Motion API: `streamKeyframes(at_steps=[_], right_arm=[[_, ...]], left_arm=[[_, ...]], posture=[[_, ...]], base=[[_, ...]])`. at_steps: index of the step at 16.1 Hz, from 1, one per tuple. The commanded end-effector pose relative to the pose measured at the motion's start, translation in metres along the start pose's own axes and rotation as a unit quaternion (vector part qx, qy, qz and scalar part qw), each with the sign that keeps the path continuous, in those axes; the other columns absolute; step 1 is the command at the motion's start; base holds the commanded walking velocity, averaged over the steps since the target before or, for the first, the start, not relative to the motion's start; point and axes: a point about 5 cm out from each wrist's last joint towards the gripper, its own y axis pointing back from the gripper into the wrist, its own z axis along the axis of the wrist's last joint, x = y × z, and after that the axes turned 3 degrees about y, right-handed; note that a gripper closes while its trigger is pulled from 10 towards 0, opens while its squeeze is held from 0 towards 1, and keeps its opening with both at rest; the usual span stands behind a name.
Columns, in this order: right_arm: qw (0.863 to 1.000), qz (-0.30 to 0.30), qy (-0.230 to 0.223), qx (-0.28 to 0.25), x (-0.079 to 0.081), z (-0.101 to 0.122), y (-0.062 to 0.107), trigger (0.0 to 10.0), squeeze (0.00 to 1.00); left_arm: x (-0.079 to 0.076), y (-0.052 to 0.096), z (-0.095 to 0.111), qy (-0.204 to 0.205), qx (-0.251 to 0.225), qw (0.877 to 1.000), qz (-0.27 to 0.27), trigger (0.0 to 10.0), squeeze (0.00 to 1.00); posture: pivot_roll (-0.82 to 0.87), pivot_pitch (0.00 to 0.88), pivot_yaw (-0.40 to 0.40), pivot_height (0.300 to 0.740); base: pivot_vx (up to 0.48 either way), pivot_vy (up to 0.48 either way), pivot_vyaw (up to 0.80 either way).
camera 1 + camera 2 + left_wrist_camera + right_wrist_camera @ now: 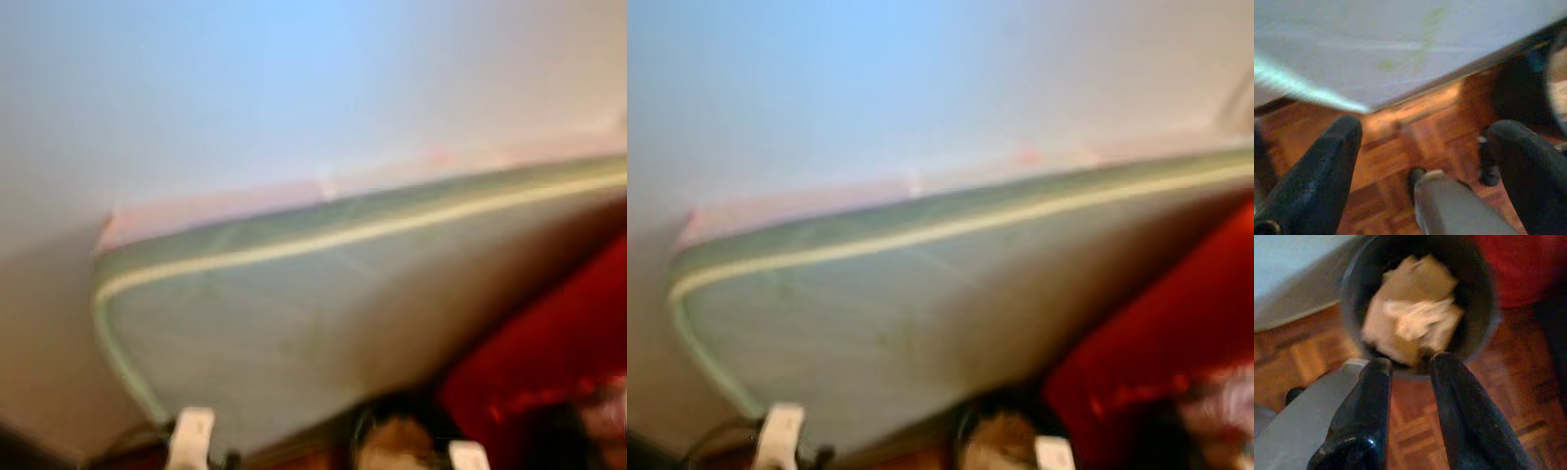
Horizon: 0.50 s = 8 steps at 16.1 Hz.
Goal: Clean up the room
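Fingers on the left gripper are spread wide with nothing between them, pointing down at the wooden parquet floor right by the edge of a pale mattress. Right gripper hangs over a round dark bin, its two glossy black fingers pretty close together with just a narrow gap, not gripping anything as far as I can see. The bin sits on the floor between the mattress and something bright red, and it's stuffed with crumpled brownish and whitish paper. Head views are super blurry: the mattress looks light greenish grey with a cream piping line running along its edge and a rounded corner, leaning against a plain pale wall. The floor is reddish-brown wood blocks in a patchwork pattern.
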Motion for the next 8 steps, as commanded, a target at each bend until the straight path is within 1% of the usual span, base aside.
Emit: streamKeyframes(at_steps=[1, 2, 3, 5, 8], right_arm=[[1.000, 0.004, -0.006, 0.003, 0.004, -0.002, 0.000, 10.0, 0.00], [1.000, 0.006, -0.005, 0.003, 0.008, 0.000, -0.002, 10.0, 0.00], [1.000, 0.011, -0.002, 0.003, 0.017, 0.002, -0.003, 10.0, 0.00], [1.000, 0.017, 0.000, 0.002, 0.024, 0.003, -0.005, 10.0, 0.00], [0.999, 0.032, 0.007, 0.001, 0.053, 0.005, -0.008, 10.0, 0.00]], left_arm=[[0.009, 0.003, -0.007, 0.005, 0.009, 1.000, 0.011, 10.0, 0.00], [0.008, 0.003, -0.007, 0.007, 0.008, 1.000, 0.012, 10.0, 0.00], [0.009, 0.003, -0.007, 0.006, 0.008, 1.000, 0.012, 10.0, 0.00], [0.008, 0.003, -0.007, 0.008, 0.008, 1.000, 0.012, 10.0, 0.00], [0.008, 0.003, -0.008, 0.009, 0.007, 1.000, 0.012, 10.0, 0.00]], posture=[[0.09, 0.016, -0.057, 0.740], [0.09, 0.018, -0.060, 0.740], [0.09, 0.020, -0.061, 0.740], [0.09, 0.021, -0.061, 0.740], [0.09, 0.013, -0.062, 0.740]], base=[[0.000, 0.000, -0.62], [0.000, 0.000, -0.61], [0.000, 0.000, -0.62], [0.000, 0.000, -0.62], [0.000, 0.000, -0.61]])
